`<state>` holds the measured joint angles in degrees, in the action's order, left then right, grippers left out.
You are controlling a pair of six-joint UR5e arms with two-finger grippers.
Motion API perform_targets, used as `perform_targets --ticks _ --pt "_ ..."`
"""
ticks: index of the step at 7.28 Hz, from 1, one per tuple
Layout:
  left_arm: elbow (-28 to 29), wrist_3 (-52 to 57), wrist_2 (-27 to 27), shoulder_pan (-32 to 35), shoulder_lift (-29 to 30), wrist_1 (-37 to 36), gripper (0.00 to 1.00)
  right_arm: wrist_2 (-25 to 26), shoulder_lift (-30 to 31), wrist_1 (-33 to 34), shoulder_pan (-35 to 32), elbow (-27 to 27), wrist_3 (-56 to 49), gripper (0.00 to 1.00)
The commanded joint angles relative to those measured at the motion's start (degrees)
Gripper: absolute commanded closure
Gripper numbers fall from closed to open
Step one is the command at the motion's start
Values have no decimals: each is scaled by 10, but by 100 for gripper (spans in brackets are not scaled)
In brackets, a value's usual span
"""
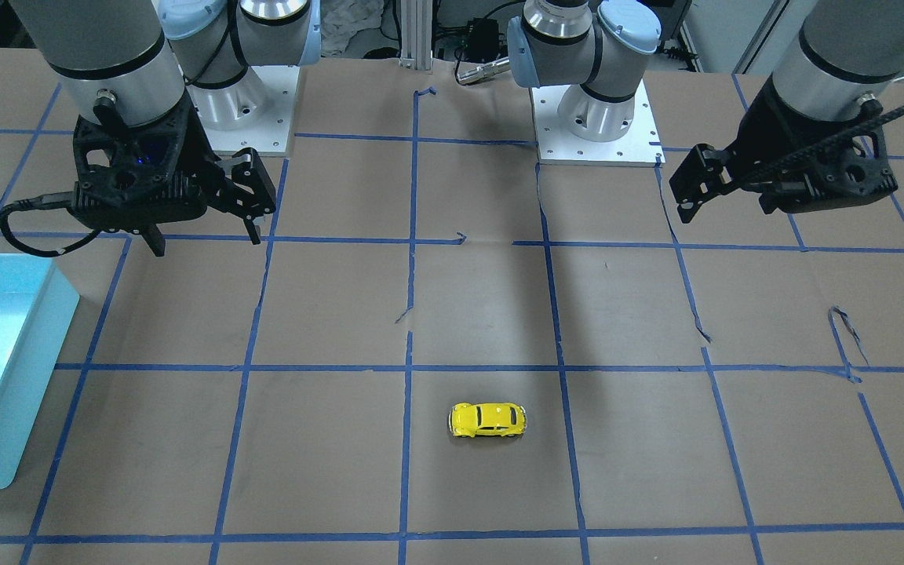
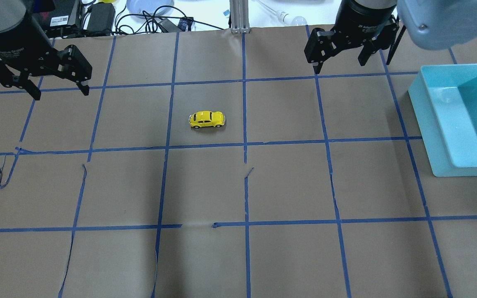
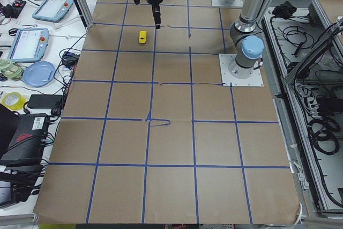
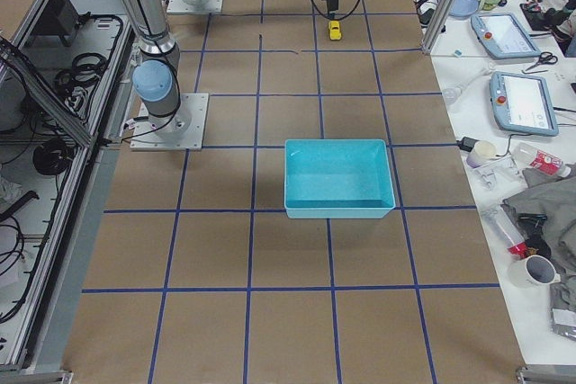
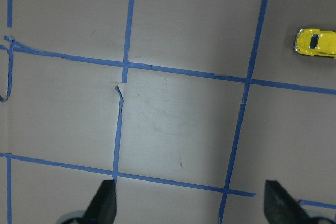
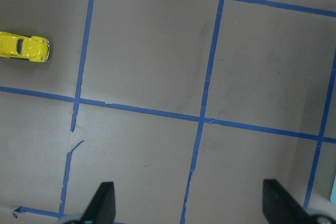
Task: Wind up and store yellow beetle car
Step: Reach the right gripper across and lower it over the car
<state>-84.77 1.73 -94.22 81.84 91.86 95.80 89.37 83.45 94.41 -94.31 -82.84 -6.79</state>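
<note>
Assessment: yellow beetle car (image 2: pixel 207 119) appeared light, rigid, slick; grasp across its flanks. Both left fingers (image 2: pixel 79 70) and right fingers (image 2: pixel 315 51) stood apart.

The left gripper (image 2: pixel 60 90) hung raised on the robot's left side, pointing downward, its two fingers (image 5: pixel 106 201) spread wide with nothing between them. The right gripper (image 2: pixel 338 65) hung at a similar height on the other side, fingers equally wide apart and empty.

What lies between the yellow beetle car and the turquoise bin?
Between the yellow beetle car and turquoise bin, only brown paper and blue tape lines, in the overhead view.
</note>
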Motion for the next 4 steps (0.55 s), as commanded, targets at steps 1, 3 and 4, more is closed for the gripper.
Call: perform_targets --ticks 1,3,4 --pt "-14 2 4 17 -19 0 0 -1 -19 5 -1 -6 -72 0" --pt "-15 19 52 18 -18 1 0 -13 -66 92 -6 -5 -206 0" --pt "-15 30 49 19 -20 2 0 -58 -88 116 -6 -5 -293 0"
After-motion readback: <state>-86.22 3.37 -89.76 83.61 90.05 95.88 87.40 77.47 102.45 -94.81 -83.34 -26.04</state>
